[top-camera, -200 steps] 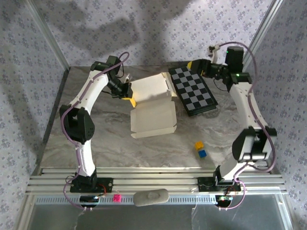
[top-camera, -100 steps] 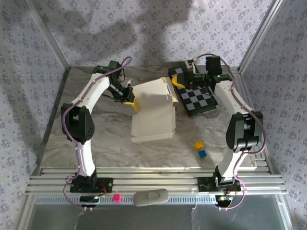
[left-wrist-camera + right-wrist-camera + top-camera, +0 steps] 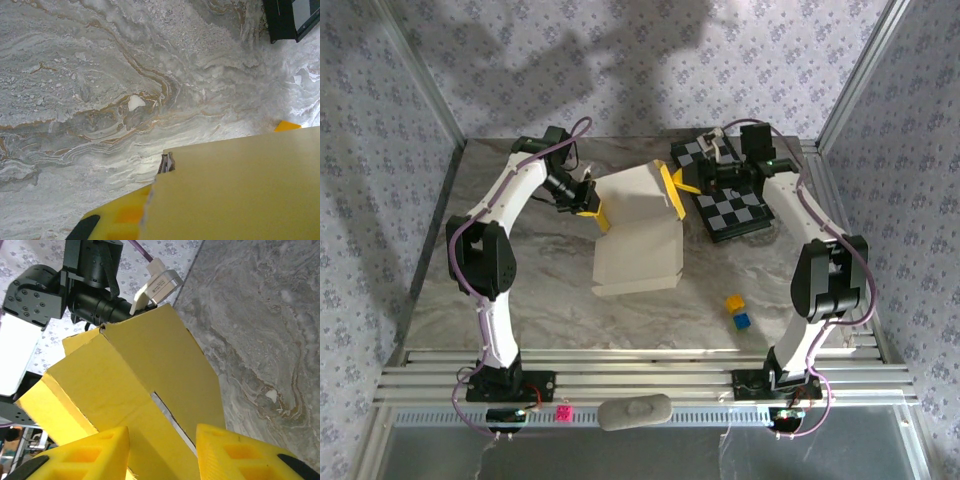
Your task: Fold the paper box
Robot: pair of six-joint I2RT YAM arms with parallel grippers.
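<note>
Marbled counter (image 3: 520,290) underneath, and the paper box (image 3: 638,250) sits mid-counter with its long axis running near to far. The near half lies flat, pale inside up. The far half is lifted and tilted, yellow edges showing. The left arm rises from its base, elbow out to the left, forearm bent inward at the far end. The left gripper (image 3: 588,203) is clamped on the raised panel's left edge, and the wrist view has the cardboard (image 3: 240,190) right over a yellow finger (image 3: 115,220). The right arm stretches far, its wrist turned leftward over the chequered board (image 3: 735,205). The right gripper (image 3: 688,180) meets the box's right flap, fingers (image 3: 90,455) partly apart on its outer side. Near right, a yellow cube (image 3: 734,302) touches a blue cube (image 3: 741,320).
</note>
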